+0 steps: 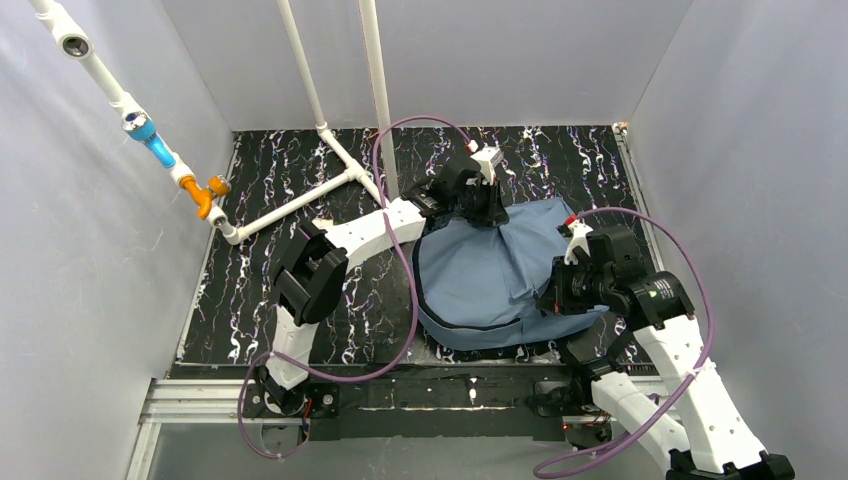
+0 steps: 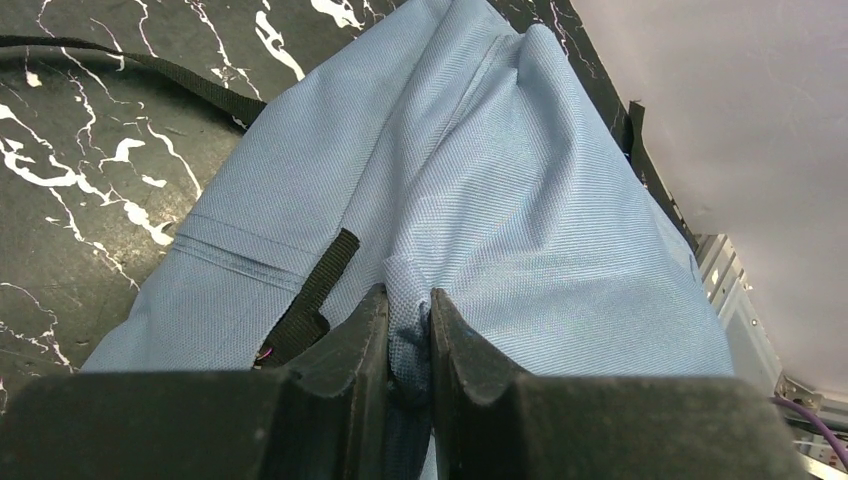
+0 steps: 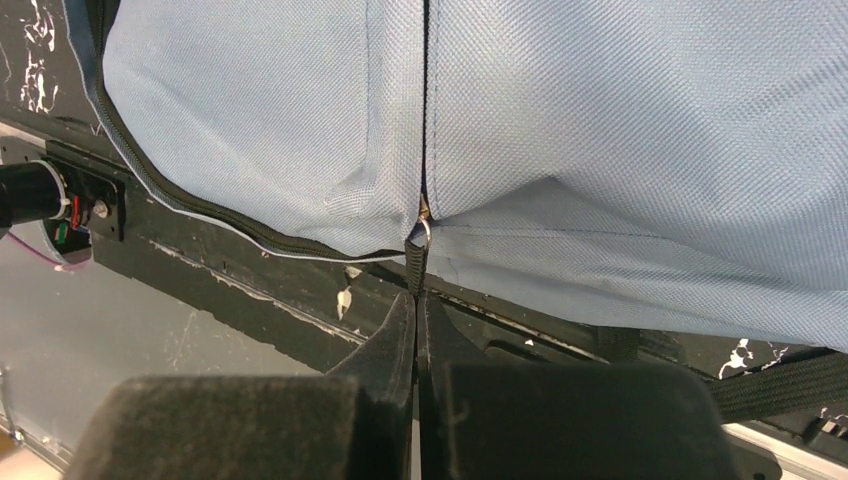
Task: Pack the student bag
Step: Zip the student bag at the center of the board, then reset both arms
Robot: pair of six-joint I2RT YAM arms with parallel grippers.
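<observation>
The student bag, slate-blue fabric, lies flat on the black marbled table at centre right. At the bag's far edge my left gripper is shut on a raised fold of the blue cloth; in the left wrist view the fold is pinched between the fingers of that gripper. At the bag's near right edge my right gripper is shut on the black zipper pull, which hangs from a zipper line of the bag down into the closed gripper.
A white pipe frame with blue and orange fittings stands at the back left. Grey walls close in three sides. A black strap trails on the table beside the bag. The metal front rail runs along the near edge.
</observation>
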